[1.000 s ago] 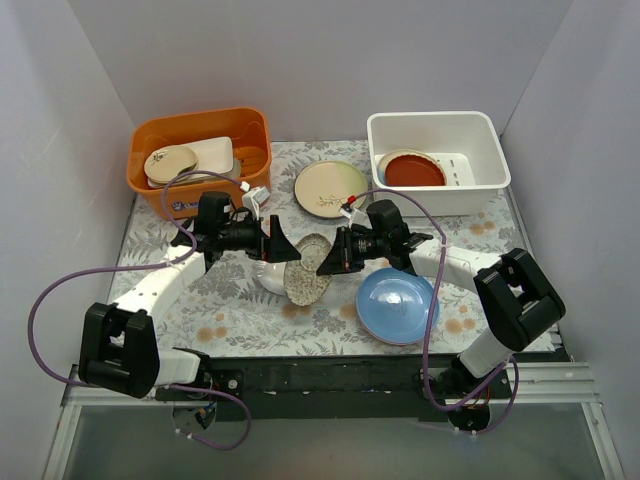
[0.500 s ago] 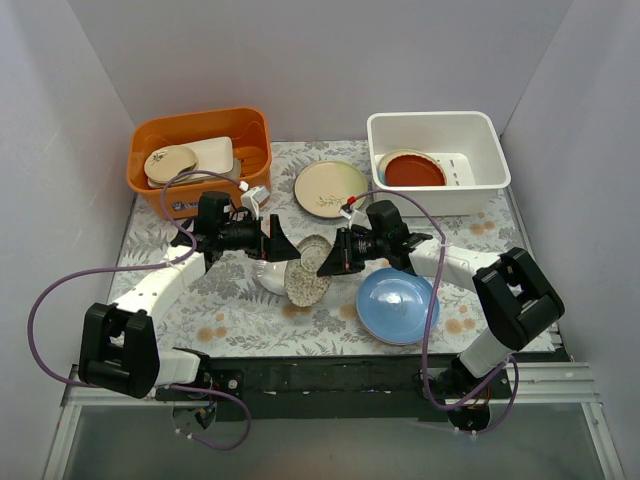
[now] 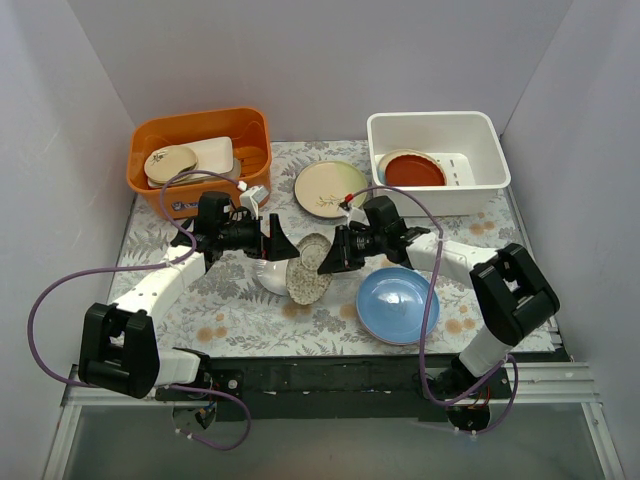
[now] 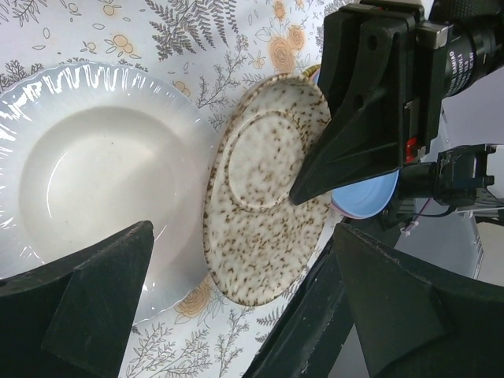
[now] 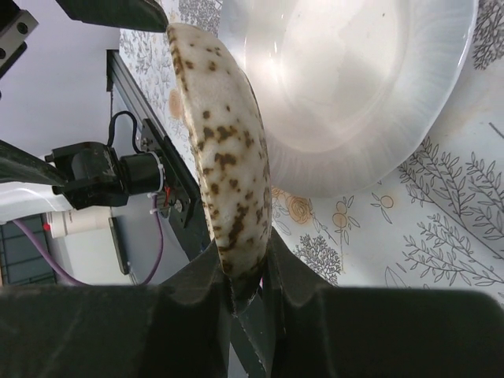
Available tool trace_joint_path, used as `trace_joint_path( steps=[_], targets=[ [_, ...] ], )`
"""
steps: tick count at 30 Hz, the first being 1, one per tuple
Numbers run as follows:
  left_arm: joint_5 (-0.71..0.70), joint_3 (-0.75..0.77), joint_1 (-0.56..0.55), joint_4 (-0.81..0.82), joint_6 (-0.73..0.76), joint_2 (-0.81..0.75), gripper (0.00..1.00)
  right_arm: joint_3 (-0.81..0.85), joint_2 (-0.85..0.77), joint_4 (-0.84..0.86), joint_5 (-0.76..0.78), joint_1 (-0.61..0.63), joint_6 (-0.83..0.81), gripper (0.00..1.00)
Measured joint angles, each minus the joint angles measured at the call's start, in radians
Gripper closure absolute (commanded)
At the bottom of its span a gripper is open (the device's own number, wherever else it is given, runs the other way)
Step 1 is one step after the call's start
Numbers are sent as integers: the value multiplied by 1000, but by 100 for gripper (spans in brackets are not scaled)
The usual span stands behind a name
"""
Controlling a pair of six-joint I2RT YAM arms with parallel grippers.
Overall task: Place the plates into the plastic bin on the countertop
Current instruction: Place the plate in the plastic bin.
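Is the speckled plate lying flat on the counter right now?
No, the speckled plate stands tilted up on its edge, with its rim pinched in the right gripper.

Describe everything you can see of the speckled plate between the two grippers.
The speckled plate is round, cream with brown flecks, and looks like glazed ceramic. Its underside, with a raised foot ring, faces the left wrist camera. It stands tilted up on edge beside a white fluted plate. The right gripper pinches its rim. Whether it touches the white plate cannot be told.
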Motion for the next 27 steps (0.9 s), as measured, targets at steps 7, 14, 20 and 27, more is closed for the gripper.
trace_joint_path(
  steps=[7,14,20,27],
  targets=[
    [-13,0,0,0,0,-1,2,50,0,-48,2,-40,-33,99],
    [-20,0,0,0,0,-7,2,89,0,-107,5,-103,-72,99],
    [-22,0,0,0,0,-12,2,131,0,-163,4,-164,-103,99],
    [-23,0,0,0,0,-13,2,200,0,-220,4,-262,-147,99]
  ],
)
